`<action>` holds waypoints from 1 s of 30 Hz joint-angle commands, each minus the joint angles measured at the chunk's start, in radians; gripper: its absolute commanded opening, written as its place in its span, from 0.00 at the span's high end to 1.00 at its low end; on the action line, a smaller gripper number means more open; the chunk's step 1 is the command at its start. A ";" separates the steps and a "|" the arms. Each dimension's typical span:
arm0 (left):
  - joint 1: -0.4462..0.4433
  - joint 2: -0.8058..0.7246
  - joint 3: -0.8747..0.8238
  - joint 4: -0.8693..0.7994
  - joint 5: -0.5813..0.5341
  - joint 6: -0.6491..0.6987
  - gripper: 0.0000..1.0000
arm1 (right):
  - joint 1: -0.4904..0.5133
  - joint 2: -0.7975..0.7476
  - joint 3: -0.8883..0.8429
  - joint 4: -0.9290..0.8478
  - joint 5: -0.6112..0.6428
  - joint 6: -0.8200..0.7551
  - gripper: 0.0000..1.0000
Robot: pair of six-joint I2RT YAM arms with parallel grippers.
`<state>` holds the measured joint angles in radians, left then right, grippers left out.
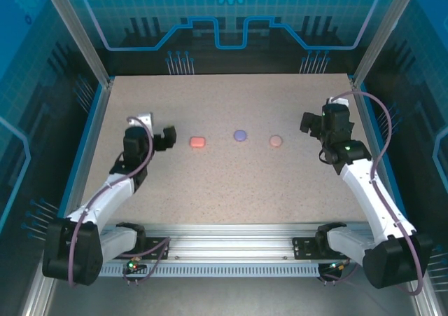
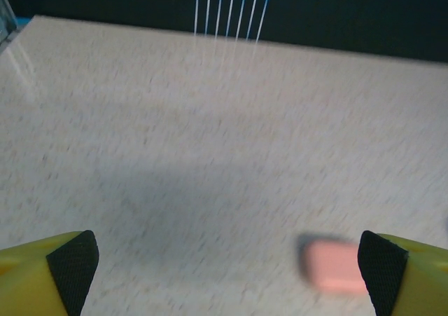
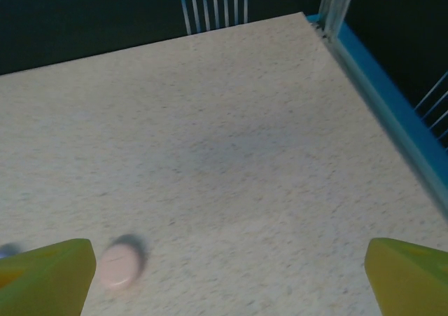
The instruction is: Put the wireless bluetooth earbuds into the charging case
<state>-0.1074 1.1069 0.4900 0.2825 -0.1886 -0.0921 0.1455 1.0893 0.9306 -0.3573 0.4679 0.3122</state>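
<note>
Across the middle of the desk (image 1: 231, 190), in one row from left to right: coral-orange case (image 1: 198, 141), purple case (image 1: 240, 134), pale pink case (image 1: 276, 141), each well apart from the next. All three apparently lid-down. No telling about earbuds inside.

For the left pincer (image 1: 169, 136): coral-orange case just to the right of it, nearest of the three, near but not touching. Long axis of that rounded oblong side to side across the desk, roughly along the line out from the fingertips. From the left wrist, coral-orange case (image 2: 336, 265) low in view, close beside the right-hand pad (image 2: 381, 270) and well off the centre of the gap.

For the right pincer (image 1: 309, 123): pale pink case to the left and a little nearer the bases, near but apart. From the right wrist, pale pink case (image 3: 117, 263) hard by the left-hand finger, again off centre.

Purple case about midway between the two arms.

Both pincers spread to full width, bare between the fingers, gripping nothing, touching nothing.

Judged from this: a sideways shift to centre each gap over its case before any descent.
</note>
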 commanded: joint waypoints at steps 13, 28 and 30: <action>0.014 0.310 -0.204 0.658 0.028 0.158 0.01 | -0.030 0.171 -0.601 1.052 -0.099 -0.221 0.00; 0.123 0.416 -0.073 0.510 0.182 0.083 0.01 | -0.081 0.411 -0.512 1.125 -0.282 -0.272 0.00; 0.121 0.416 -0.075 0.513 0.181 0.083 0.01 | -0.075 0.412 -0.517 1.138 -0.276 -0.276 0.00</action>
<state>0.0055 1.5143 0.4011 0.8249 -0.0528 0.0204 0.0822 1.5074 0.3996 0.7639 0.2173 0.0475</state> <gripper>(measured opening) 0.989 0.999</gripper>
